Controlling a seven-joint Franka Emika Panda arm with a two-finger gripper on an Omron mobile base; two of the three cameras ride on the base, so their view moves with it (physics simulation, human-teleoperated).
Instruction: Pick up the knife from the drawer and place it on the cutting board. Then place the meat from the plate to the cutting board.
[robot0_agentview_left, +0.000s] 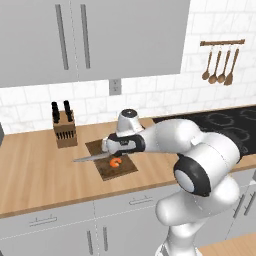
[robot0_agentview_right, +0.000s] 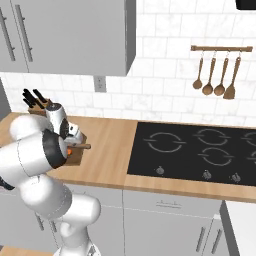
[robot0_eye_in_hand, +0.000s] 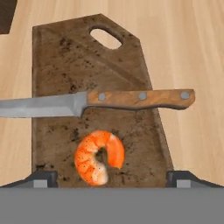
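Observation:
The dark-brown cutting board lies on the wooden counter with its handle tab pointing away from my hand. The knife lies flat across it; its brown riveted handle is on the board and its silver blade juts off one side. The meat, a curled orange-red piece with a paler centre, rests on the board just below the knife. My gripper hovers right above the meat, open, fingertips wide apart and holding nothing. From the left base camera the gripper sits directly over the meat. The plate is out of view, and the drawers below the counter are closed.
A light wooden knife block with black-handled knives stands behind the board to the left. A black cooktop fills the counter to the right. Wooden utensils hang on the tiled wall. Grey cabinets hang overhead.

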